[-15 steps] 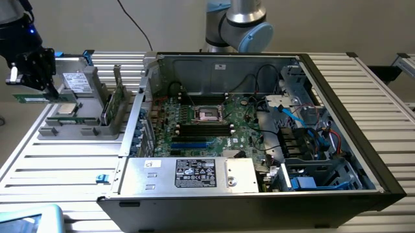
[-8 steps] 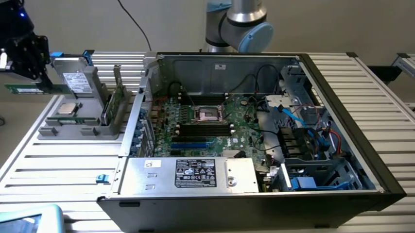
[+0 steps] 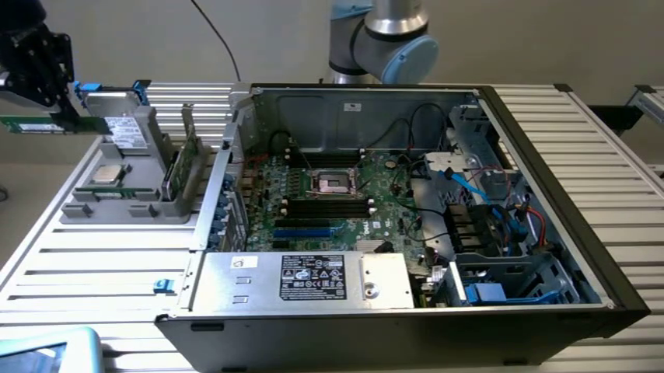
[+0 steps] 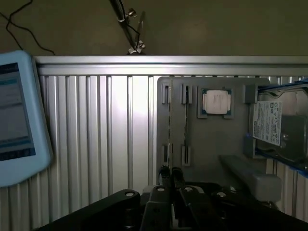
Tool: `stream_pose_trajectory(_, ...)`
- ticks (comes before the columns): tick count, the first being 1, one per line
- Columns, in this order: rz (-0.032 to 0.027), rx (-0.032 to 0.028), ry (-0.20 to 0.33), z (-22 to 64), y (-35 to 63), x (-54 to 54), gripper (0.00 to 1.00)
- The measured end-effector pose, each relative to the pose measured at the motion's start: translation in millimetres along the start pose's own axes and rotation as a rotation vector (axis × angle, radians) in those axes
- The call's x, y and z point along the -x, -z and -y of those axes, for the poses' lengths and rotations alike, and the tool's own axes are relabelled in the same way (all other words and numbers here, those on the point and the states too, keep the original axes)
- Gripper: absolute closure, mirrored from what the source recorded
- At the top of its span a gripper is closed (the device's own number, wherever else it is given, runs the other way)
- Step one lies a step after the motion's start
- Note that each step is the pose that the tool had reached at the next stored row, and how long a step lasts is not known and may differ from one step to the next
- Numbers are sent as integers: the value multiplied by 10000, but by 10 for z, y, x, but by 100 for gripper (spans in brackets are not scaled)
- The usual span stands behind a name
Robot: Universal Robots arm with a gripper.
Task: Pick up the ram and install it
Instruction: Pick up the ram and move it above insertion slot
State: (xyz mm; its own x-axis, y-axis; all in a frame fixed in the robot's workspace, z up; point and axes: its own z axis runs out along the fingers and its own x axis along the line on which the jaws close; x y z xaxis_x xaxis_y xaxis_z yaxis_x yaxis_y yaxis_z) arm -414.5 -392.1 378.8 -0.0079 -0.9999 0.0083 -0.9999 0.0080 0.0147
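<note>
Ribbed aluminium worktop (image 3: 93,272) carries an open computer case (image 3: 581,233) and, at the exterior view's left, a grey parts holder (image 3: 124,206). The gripper (image 3: 73,115) is seen above the holder's far-left end, its fingers clamped together on the ram (image 3: 31,124), which is held level in the air, clear of the holder. A processor chip (image 3: 107,172), an upright hard drive (image 3: 130,128) and a standing expansion card (image 3: 185,163) are kept in the holder. The card and the case's side wall (image 3: 223,186) stand between the ram and the motherboard (image 3: 311,225). Dark memory slots (image 3: 326,206) lie beside the CPU socket (image 3: 334,183), with loose cables (image 3: 415,124) near them. A power supply (image 3: 311,280) is mounted along the near edge.
</note>
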Motion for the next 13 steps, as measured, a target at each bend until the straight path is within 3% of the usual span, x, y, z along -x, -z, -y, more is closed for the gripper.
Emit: stream_pose_trajectory(13, 15, 1, 1, 451, 511, -82, 87)
